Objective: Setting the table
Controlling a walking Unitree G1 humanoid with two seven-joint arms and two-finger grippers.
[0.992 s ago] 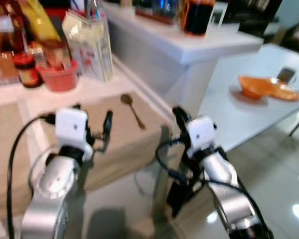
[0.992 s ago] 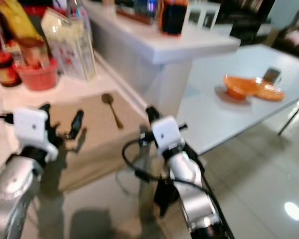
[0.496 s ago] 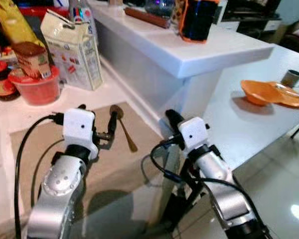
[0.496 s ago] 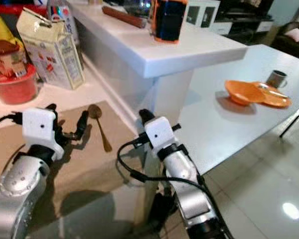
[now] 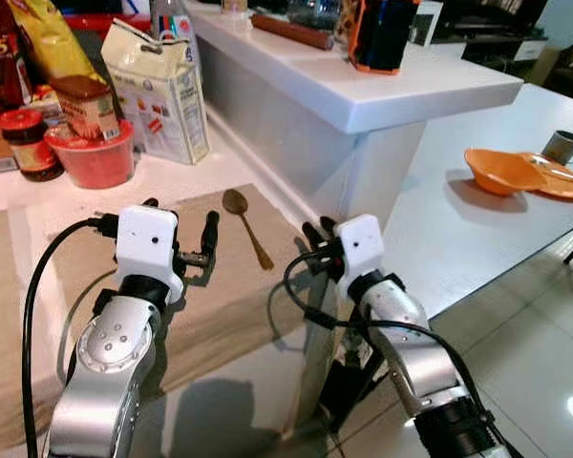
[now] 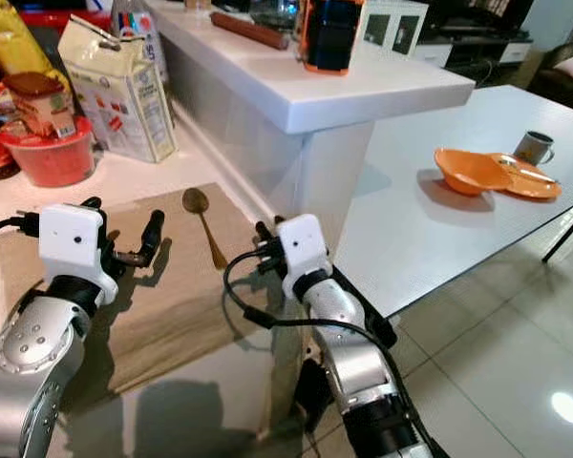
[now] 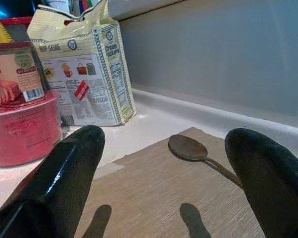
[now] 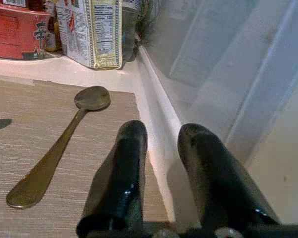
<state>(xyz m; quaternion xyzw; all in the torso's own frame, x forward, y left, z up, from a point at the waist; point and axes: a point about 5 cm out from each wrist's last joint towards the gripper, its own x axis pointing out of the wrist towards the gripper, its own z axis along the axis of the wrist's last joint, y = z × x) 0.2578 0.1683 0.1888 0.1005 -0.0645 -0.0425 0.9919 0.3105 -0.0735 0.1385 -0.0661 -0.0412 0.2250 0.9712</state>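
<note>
a home kitchen with an adjoining dining area. evidence: a low desk [image 5: 191, 181] carries groceries, including a cream cracker bag [image 5: 160, 91], a red tub [image 5: 94, 160], a jar [image 5: 26, 143] and snack packets, plus a woven placemat [image 5: 220, 286] with a brass spoon [image 5: 246, 224] lying on it. a raised white ledge [image 5: 401, 91] runs beside it. a white dining table [image 5: 477, 229] holds orange dishes [image 5: 516, 172] and a mug [image 5: 563, 146]. the floor [image 5: 544, 343] is glossy tile.

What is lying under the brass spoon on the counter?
The spoon lies on a beige woven placemat, bowl toward the cracker bag. The mat covers the counter below, so that surface cannot be seen.
</note>
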